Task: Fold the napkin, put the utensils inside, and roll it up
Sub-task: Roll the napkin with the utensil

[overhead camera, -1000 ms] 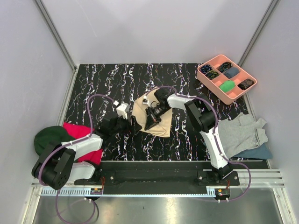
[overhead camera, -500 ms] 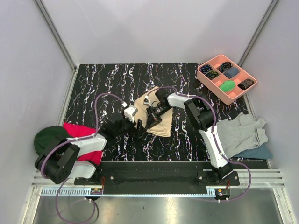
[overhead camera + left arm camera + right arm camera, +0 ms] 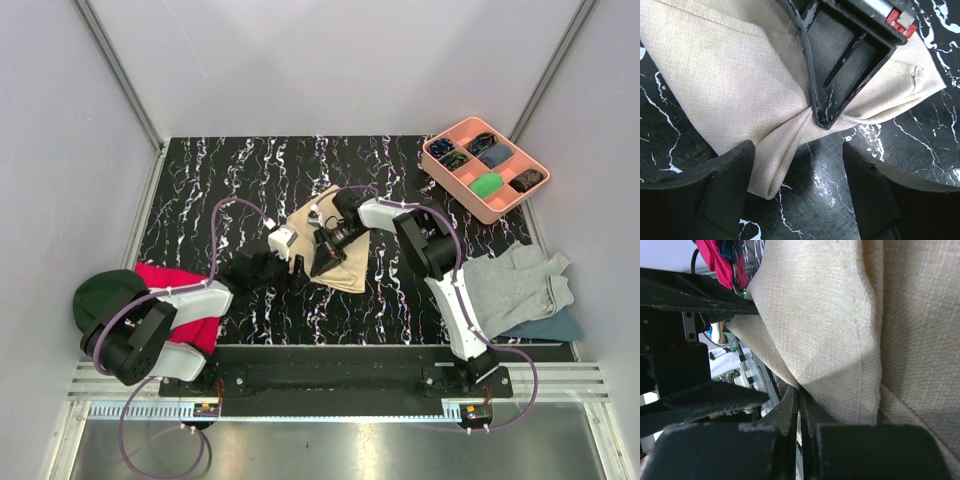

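The beige napkin (image 3: 350,262) lies rumpled on the black marbled table; it fills the left wrist view (image 3: 730,65) and the right wrist view (image 3: 830,315). My right gripper (image 3: 320,262) (image 3: 801,396) is shut on the napkin, pinching a fold near its near edge, and creases run into its black fingertip (image 3: 824,117). My left gripper (image 3: 297,266) (image 3: 799,167) is open just left of it. Its left finger (image 3: 727,187) sits beside the napkin's near corner and its right finger (image 3: 872,192) over bare table. The utensils are out of view.
A pink compartment tray (image 3: 448,170) with small items stands at the back right. Grey cloth (image 3: 515,285) over blue cloth (image 3: 555,328) lies at the right. A red cloth (image 3: 175,285) and a dark green one (image 3: 105,293) lie at the left, by the left arm.
My left gripper has moved slightly right, still at the napkin's near corner beside the right gripper. The right gripper has kept its pinch and barely moved.
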You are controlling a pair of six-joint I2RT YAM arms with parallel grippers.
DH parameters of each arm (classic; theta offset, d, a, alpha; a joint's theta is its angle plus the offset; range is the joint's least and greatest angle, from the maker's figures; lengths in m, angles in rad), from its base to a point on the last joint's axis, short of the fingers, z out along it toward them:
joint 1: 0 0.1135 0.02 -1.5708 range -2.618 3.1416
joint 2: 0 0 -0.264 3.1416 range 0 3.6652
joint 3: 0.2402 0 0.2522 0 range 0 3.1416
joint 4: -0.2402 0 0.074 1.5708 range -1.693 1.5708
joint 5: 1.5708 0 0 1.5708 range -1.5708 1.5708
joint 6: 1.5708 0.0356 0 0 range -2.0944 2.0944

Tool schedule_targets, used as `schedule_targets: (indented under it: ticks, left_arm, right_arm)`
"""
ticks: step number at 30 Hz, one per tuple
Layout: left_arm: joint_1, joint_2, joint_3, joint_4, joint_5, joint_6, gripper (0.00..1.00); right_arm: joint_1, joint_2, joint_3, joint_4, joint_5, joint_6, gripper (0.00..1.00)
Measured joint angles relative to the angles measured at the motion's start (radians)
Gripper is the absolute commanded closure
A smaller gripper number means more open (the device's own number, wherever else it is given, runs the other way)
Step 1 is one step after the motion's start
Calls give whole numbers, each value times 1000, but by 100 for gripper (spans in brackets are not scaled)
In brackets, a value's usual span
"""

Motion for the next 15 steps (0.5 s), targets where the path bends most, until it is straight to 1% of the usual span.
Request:
schedule_targets:
  ticks: [8,9,15]
  left_arm:
    - [0,10,39,-64,-39,-1,47]
    - [0,16,43,-70,-45,-2,51]
    - [0,50,68,-98,-74,-8,61]
  right_arm:
    - [-11,14,13,-3,-13,19,100]
    - [-12,15,14,-3,-15,20,100]
    - [-16,15,14,-4,-18,20,100]
